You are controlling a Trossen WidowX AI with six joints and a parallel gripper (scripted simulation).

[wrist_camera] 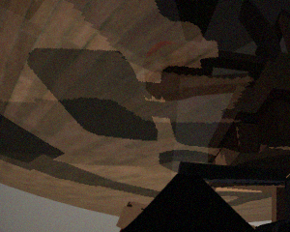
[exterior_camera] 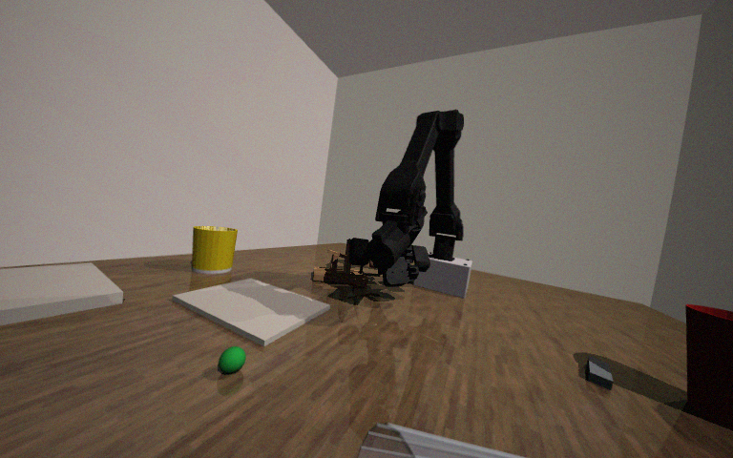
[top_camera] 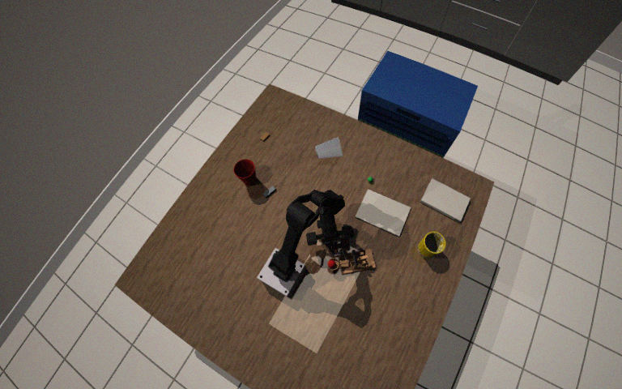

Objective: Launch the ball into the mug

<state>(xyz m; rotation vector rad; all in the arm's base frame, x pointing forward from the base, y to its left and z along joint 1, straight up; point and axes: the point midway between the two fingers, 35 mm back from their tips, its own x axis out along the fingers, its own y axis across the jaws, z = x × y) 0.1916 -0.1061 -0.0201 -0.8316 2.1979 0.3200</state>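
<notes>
The small wooden catapult stands in front of the arm's base; its dark beams fill the right of the wrist view. The red ball sits in the cup at the end of the catapult's arm, on the side near the base. It is hidden in the exterior view, and only a faint red arc shows in the wrist view. My gripper is shut and empty, low and close beside the catapult; whether it touches is unclear. The yellow mug stands upright beyond the catapult's other end.
Two pale slabs lie near the mug, with a green ball behind. A red cup, a grey block, an orange block and a clear piece are farther off.
</notes>
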